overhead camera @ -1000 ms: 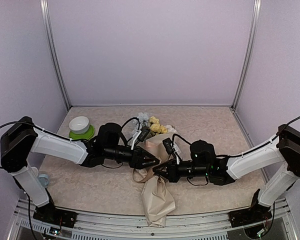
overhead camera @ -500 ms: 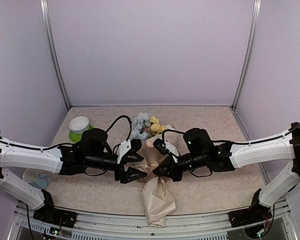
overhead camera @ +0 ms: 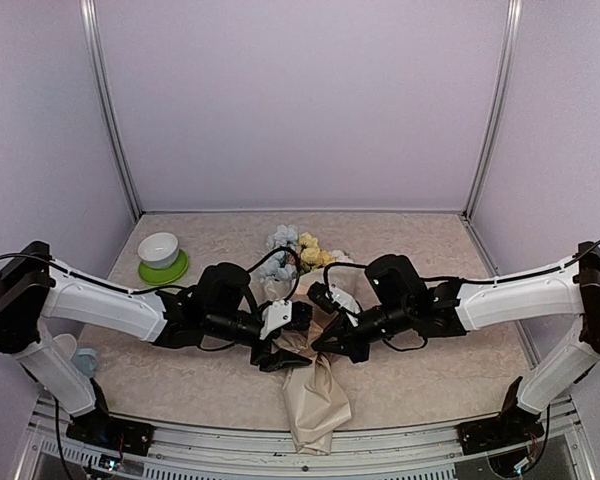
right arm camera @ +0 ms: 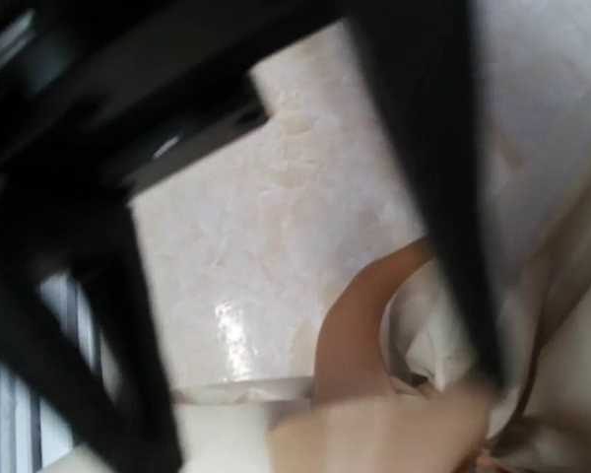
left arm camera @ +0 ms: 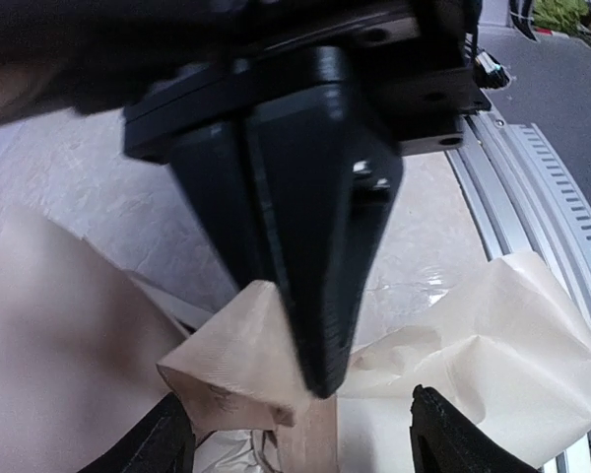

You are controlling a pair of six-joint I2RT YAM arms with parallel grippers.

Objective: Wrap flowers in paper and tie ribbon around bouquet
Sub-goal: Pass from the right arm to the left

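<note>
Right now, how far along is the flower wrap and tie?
Done: the flowers lie rolled in the paper, with the blooms out the far end. In hand: both grippers meet at the bundle's waist. The left gripper is open and the right gripper is shut with its tip against the paper. The ribbon loops beside it. To do: no finished bow shows, so the tying looks incomplete.

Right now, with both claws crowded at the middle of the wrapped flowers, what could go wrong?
1. The left claw stands open right beside the shut right claw; closing or advancing could knock them together.
2. It could catch the paper rather than the ribbon, crumpling the wrap.
3. The paper's tail overhangs the near edge of the table; a tug might drag the flowers towards it.
</note>
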